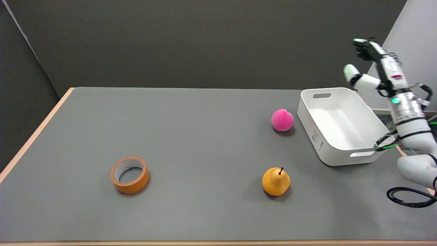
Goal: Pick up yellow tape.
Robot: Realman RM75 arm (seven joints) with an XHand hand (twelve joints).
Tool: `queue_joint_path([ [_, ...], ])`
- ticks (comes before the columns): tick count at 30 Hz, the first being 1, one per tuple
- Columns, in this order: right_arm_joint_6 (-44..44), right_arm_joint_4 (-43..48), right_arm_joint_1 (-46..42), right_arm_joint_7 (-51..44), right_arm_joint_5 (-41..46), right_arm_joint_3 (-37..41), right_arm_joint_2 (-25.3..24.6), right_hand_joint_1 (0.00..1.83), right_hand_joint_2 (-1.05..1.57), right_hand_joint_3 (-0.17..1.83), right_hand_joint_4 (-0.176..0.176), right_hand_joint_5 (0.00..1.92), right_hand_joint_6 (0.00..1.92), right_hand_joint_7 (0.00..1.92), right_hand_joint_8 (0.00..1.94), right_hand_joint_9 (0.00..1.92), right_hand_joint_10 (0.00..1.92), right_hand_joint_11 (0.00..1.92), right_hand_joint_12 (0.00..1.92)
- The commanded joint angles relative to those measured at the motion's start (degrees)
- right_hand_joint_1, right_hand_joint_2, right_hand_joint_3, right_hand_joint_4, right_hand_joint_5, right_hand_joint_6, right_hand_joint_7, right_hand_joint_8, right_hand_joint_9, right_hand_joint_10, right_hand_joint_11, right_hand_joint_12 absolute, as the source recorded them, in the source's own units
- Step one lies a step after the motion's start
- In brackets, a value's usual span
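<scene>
The yellow tape (130,175) is an orange-yellow roll lying flat on the grey table (191,136), at the front left. My right hand (370,65) is raised in the air at the far right, above and behind the white bin, far from the tape. Its fingers are spread and it holds nothing.
A white plastic bin (341,126) stands at the right side of the table, just under my right arm. A pink peach-like ball (282,120) lies left of the bin. A yellow pear (276,181) stands nearer the front. A black cable loop (409,197) hangs at the lower right.
</scene>
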Motion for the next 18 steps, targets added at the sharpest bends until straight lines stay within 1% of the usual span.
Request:
queue_joint_path([
  [1, -16.7, 34.0, -0.3, 0.6, -14.9, -9.6, -2.2, 0.42, 0.64, 1.02, 0.122, 0.17, 0.47, 0.2, 0.33, 0.19, 0.59, 0.09, 1.02],
  [2, -17.6, 35.2, 0.1, -0.2, -15.2, -10.4, -2.7, 0.39, 0.63, 1.02, 0.121, 0.15, 0.46, 0.18, 0.31, 0.17, 0.57, 0.08, 1.01],
  [4, -20.4, 39.0, 1.8, -3.3, -16.7, -12.9, -4.2, 0.4, 0.63, 0.97, 0.116, 0.15, 0.41, 0.16, 0.27, 0.15, 0.52, 0.04, 1.06],
  [6, -24.2, 43.3, 4.0, -6.8, -18.2, -16.8, -6.2, 0.33, 0.62, 0.94, 0.108, 0.11, 0.36, 0.09, 0.24, 0.09, 0.46, 0.01, 1.03],
  [8, -27.2, 45.7, 6.0, -9.3, -19.4, -20.1, -7.8, 0.27, 0.56, 0.98, 0.104, 0.07, 0.33, 0.08, 0.14, 0.05, 0.42, 0.01, 0.95],
  [10, -30.6, 47.5, 8.4, -12.7, -21.1, -24.0, -9.7, 0.29, 0.55, 1.0, 0.094, 0.03, 0.21, 0.01, 0.09, 0.01, 0.29, 0.0, 0.8],
  [12, -34.5, 49.5, 10.9, -16.5, -22.0, -27.8, -11.8, 0.26, 0.53, 0.99, 0.089, 0.01, 0.18, 0.0, 0.06, 0.0, 0.25, 0.0, 0.78],
  [13, -35.3, 49.8, 11.5, -17.4, -22.1, -28.8, -12.3, 0.25, 0.53, 0.98, 0.087, 0.0, 0.16, 0.0, 0.04, 0.0, 0.24, 0.0, 0.77],
  [15, -37.6, 50.2, 13.2, -20.5, -22.2, -32.4, -15.2, 0.28, 0.52, 0.97, 0.082, 0.0, 0.11, 0.0, 0.0, 0.0, 0.19, 0.0, 0.73],
  [18, -38.7, 49.2, 14.6, -23.2, -22.2, -35.3, -19.0, 0.33, 0.51, 0.97, 0.078, 0.0, 0.08, 0.0, 0.0, 0.0, 0.17, 0.0, 0.71],
])
